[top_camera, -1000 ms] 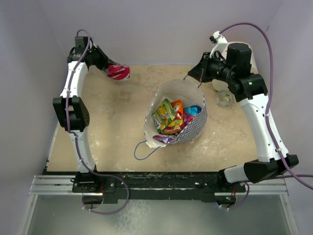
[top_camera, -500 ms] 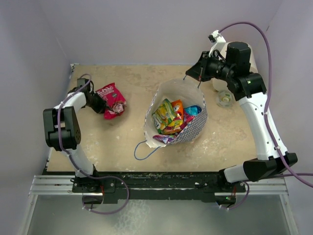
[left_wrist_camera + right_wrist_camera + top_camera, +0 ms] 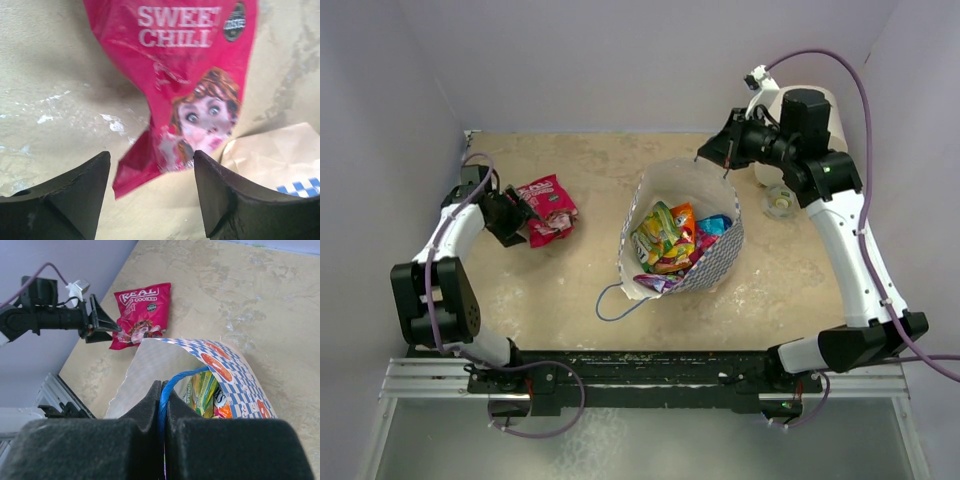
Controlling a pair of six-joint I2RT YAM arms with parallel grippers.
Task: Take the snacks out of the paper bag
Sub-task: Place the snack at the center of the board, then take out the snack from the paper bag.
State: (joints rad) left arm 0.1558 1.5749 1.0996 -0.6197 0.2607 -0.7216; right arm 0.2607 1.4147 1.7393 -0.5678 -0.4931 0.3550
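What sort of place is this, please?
Probably a robotics lab test cell: plain lilac walls box in a beige stone-patterned tabletop, white-and-black robot arms, left and right, sit on an aluminium rail, and a blue-and-white checked paper bag of bright snack packets looks staged.

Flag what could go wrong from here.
The right gripper pinches only the thin blue cord handle; a pull could tip the blue-and-white checked paper bag and spill its bright snack packets. The open left gripper sits right at the red glossy chip packet; swinging away might drag it.
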